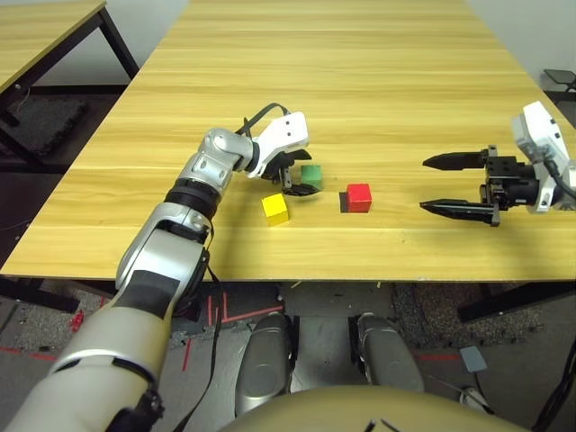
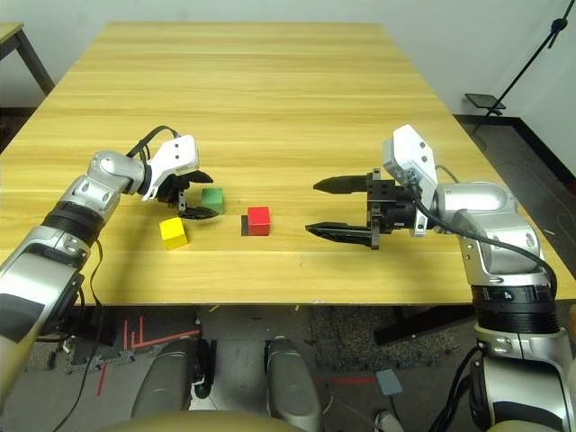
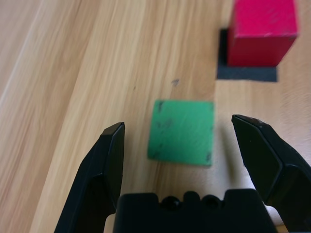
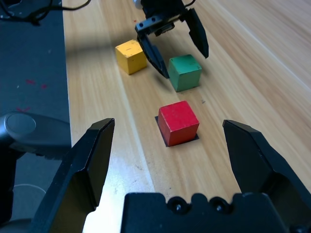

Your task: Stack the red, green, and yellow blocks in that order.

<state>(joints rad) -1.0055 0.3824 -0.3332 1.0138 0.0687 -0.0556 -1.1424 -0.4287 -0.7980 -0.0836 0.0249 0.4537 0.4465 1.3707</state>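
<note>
Light wood table [image 2: 297, 81] carries everything; dark floor beyond it with red tape marks at the near edge, a second wood table [image 1: 40, 31] at far left, and a black stand [image 2: 504, 90] at far right.

Left end effector [image 1: 301, 178] is low over the table, fingers spread, straddling the green block [image 1: 311, 175]; from its wrist camera the block sits between the fingertips with a gap on each side, not gripped. Right end effector [image 2: 326, 207] is well right of the blocks, hanging wide open and pointing left at them, holding nothing.

Red block [image 2: 258, 220] sits on a flat black square patch [image 2: 245, 225], whose edge shows on its left side. It is just right of and slightly nearer than the green block, with bare table between. Yellow block [image 1: 275, 209] lies near-left of the green one, just beside the left end effector's near finger, not touching.

Nothing stands between the red block and the right end effector. No stacking yet. No readable writing or labels; the green block's top has faint dark scuffs.
</note>
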